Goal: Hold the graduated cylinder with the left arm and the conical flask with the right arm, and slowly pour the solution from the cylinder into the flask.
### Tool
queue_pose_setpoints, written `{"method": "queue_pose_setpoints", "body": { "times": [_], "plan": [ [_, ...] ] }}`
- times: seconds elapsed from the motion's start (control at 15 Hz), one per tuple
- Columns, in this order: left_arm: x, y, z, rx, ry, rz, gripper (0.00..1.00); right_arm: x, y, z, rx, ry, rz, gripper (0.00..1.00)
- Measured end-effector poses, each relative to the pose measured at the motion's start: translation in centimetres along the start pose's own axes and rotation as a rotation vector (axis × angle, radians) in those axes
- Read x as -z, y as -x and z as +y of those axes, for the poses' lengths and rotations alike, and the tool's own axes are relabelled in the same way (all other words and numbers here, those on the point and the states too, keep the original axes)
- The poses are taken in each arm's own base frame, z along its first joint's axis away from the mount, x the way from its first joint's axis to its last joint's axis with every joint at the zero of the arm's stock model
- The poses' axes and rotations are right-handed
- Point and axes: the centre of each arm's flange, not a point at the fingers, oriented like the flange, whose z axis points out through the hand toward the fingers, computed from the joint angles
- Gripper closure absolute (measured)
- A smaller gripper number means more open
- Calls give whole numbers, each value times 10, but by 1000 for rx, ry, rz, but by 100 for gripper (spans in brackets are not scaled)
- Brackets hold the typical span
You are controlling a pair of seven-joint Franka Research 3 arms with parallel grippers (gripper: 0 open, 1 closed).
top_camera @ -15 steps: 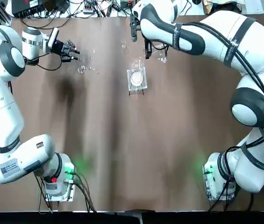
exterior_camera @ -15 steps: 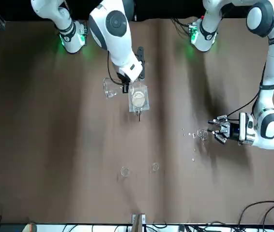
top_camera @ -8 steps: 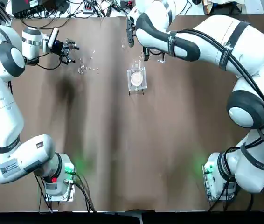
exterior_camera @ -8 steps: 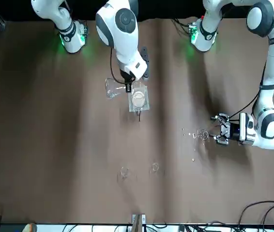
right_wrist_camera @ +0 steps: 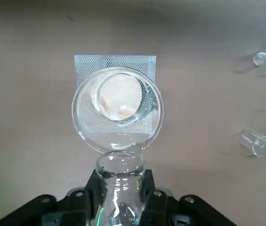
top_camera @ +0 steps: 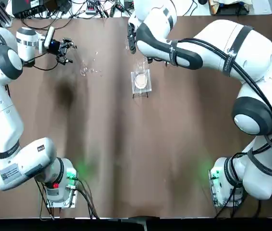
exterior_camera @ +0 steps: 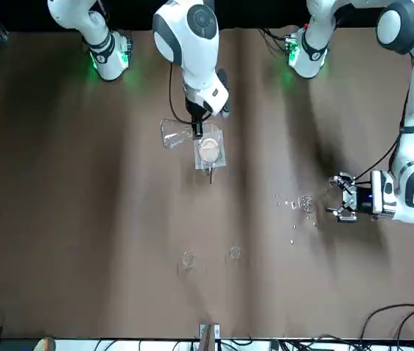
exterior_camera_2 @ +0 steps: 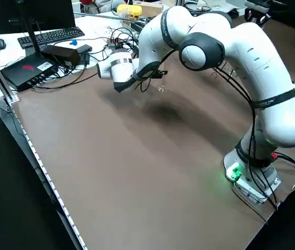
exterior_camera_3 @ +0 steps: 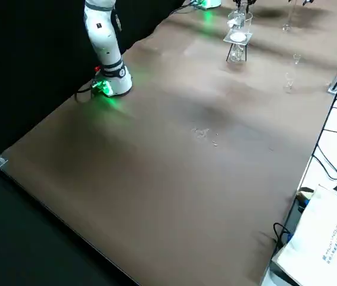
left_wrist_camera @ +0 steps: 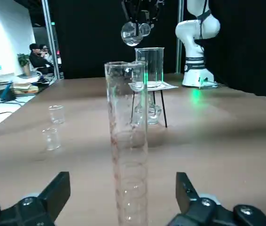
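The graduated cylinder [left_wrist_camera: 127, 141], a thin clear tube, stands upright on the brown table [top_camera: 126, 144]. It shows faintly in the top view [top_camera: 84, 71] and the front view [exterior_camera: 307, 203]. My left gripper [top_camera: 65, 50] is open and sits a short way from it on the robot's left, with the tube in line with the gap between its fingers [left_wrist_camera: 53, 195]. The conical flask [right_wrist_camera: 121, 172] is clamped at its neck in my right gripper [exterior_camera: 195, 131], which is shut on it. In the front view the flask [exterior_camera: 170, 135] hangs beside the beaker.
A wide clear beaker [top_camera: 141, 79] over a white disc sits on a mesh tripod stand at the table's far middle, directly ahead of the flask's mouth [right_wrist_camera: 118, 108]. Two tiny glass cups [exterior_camera: 188, 259] stand near the far edge. Cables and a keyboard lie beyond the table.
My left gripper has drawn back from the cylinder toward the robot's left, opening wider. The right arm has turned slightly, keeping the flask beside the beaker.
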Motion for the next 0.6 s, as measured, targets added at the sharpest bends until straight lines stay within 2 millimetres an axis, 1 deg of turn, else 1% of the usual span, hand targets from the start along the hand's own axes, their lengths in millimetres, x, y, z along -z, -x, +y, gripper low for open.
{"method": "queue_pose_setpoints", "body": {
  "times": [0.13, 0.27, 0.4, 0.6],
  "plan": [
    [20, -4, 6, 5, -16, -22, 1, 0, -3, -2, 7, 5, -7, 61],
    [39, -16, 10, 23, -17, -62, 1, -2, -6, -4, 21, 20, -28, 61],
    [52, -41, 6, 50, -18, -105, 1, -7, -11, -7, 38, 31, -50, 61],
    [61, -93, -4, 95, -27, -164, 1, -13, -20, -12, 65, 47, -85, 61]
  ]
}}
